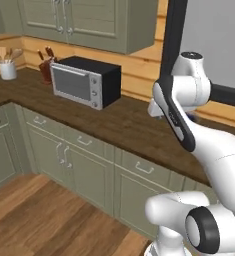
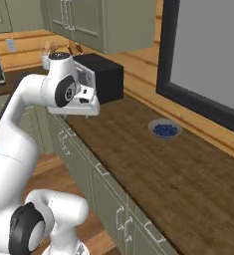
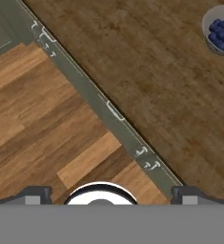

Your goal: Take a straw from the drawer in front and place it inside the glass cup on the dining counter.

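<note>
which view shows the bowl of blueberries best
The right base view: the bowl of blueberries sits whole and unobstructed on the dark wood worktop, below the window. The hand view catches it from above at the top right corner, cut off by the frame edge. In the left base view the arm stands where it would be.

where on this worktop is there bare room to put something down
Bare wood runs along the front edge of the worktop, between the microwave and the bowl of blueberries, and beyond the bowl. It is crowded at the far end: utensil holder, knife block.
</note>
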